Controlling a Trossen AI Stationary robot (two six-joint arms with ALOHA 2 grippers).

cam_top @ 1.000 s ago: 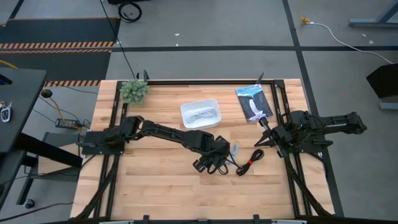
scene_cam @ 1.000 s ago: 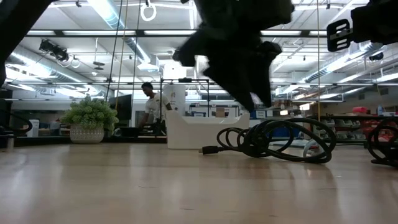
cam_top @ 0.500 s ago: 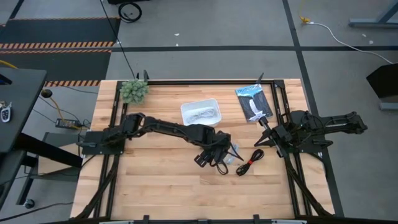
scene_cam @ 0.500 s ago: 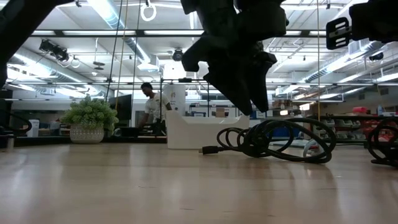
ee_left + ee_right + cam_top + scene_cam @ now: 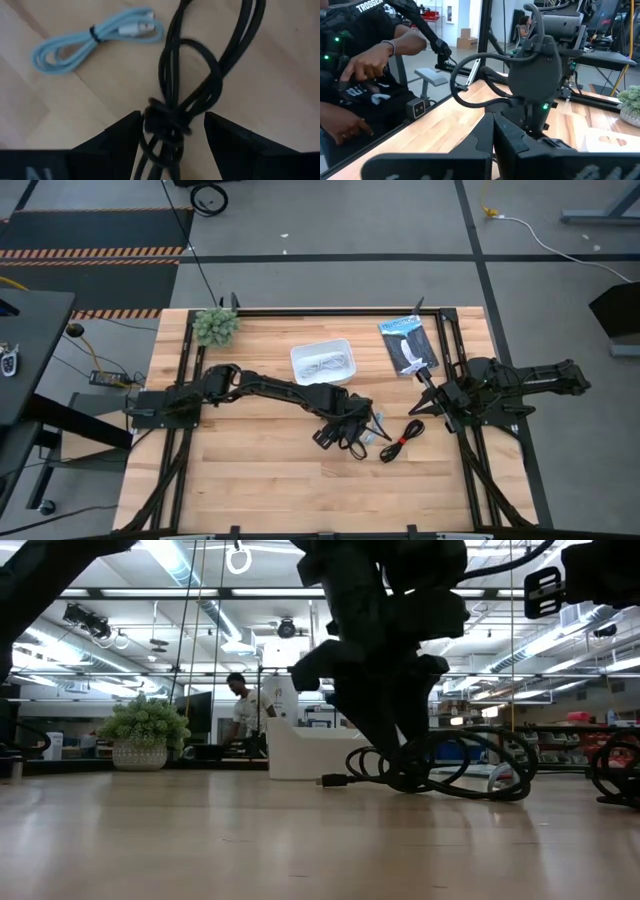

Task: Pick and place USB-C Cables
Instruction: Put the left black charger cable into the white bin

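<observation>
- The left hand [image 5: 345, 432] has come down over the last second onto the black cable [image 5: 187, 75] at the middle of the high frame, a little right of centre. It was hanging above the coil; now, in the low view, its fingers reach the desk [image 5: 250, 470] around the loops.
- In the left wrist view the fingers [image 5: 120, 135] stand apart on either side of the cable's tied middle, released and not yet clenched. Judged from this, the grasp is about to be made.
- The light blue-grey cable [image 5: 90, 42] lies just beside the black one, apart from it.
- The black cable with the red tie [image 5: 400, 442] lies to the right of the left hand, near it.
- The white cable [image 5: 325, 363] already lies in the white tray [image 5: 300, 375] at the upper middle of the high frame, so one of four looks placed.
- The right hand [image 5: 425, 405] waits at the right edge of the desk, below the flat dark packet [image 5: 408, 345]; its fingers look clenched together on nothing in its wrist view.
- Writing: "TROSSEN" shows at the upper left of the right wrist frame on a dark shirt of a person [image 5: 365, 65] beside the desk. The packet's white print is too small to read.
</observation>
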